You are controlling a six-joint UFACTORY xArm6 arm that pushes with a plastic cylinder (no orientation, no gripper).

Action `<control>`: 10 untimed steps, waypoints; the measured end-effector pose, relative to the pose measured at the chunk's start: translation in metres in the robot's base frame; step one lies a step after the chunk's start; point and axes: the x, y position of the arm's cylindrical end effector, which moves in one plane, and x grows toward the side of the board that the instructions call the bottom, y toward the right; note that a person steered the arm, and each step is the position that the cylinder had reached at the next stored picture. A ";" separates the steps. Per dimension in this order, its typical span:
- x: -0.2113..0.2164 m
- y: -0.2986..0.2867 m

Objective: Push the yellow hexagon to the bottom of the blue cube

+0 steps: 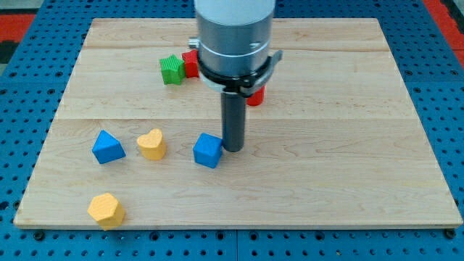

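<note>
The yellow hexagon [106, 209] lies near the board's bottom left corner. The blue cube [207, 150] sits at the board's middle, up and to the right of the hexagon. My tip [233, 149] stands just to the right of the blue cube, touching or almost touching its right side. The tip is far from the yellow hexagon.
A yellow heart [151, 143] lies left of the blue cube, and a blue triangular block [107, 146] left of that. A green block [172, 69] and a red block [191, 64] sit near the view's top. Another red block [256, 95] shows behind the arm. The wooden board [348, 145] has edges all around.
</note>
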 end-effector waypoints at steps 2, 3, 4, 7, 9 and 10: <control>-0.054 -0.015; -0.004 0.018; 0.046 0.108; 0.108 0.045; 0.060 -0.044; 0.060 -0.108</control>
